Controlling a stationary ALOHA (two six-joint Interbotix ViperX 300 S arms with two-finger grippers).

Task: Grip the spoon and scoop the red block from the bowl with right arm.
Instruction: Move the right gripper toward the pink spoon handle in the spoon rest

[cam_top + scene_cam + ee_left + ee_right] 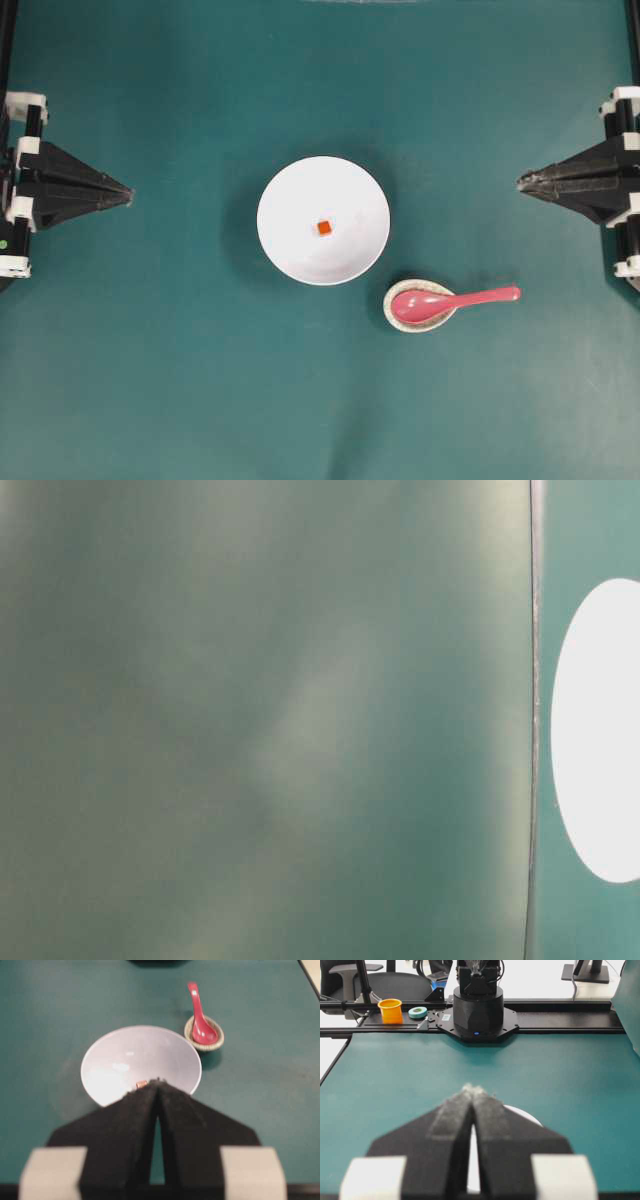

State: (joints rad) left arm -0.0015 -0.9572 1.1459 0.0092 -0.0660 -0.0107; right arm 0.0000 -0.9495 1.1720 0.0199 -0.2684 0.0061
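Fingers of the right gripper (520, 181) are seen pressed together at their tips, with nothing between them, and those of the left gripper (130, 194) are likewise closed and empty; both are parked at opposite side edges of the surface (160, 380), pointing inward, well apart from everything to be handled. Just in front of the right gripper, nearer the lower edge of the overhead view, the spoon (450, 300) is laid with its scoop resting in a small speckled dish (400, 318) and its handle sticking out toward the right arm, raised off the surface, an arrangement judged to leave room under the handle for a grasp. The dish is set just beside the bowl (285, 245), so only a short carry is likely needed. The red block (324, 228) lies alone near the middle of the bowl, clear of the walls, so it could be approached from any side. Open surface is left all round the bowl and dish, and nothing stands between the right gripper and the handle. The task is judged not yet begun: the spoon is untouched. The table-level view is too blurred to be read.
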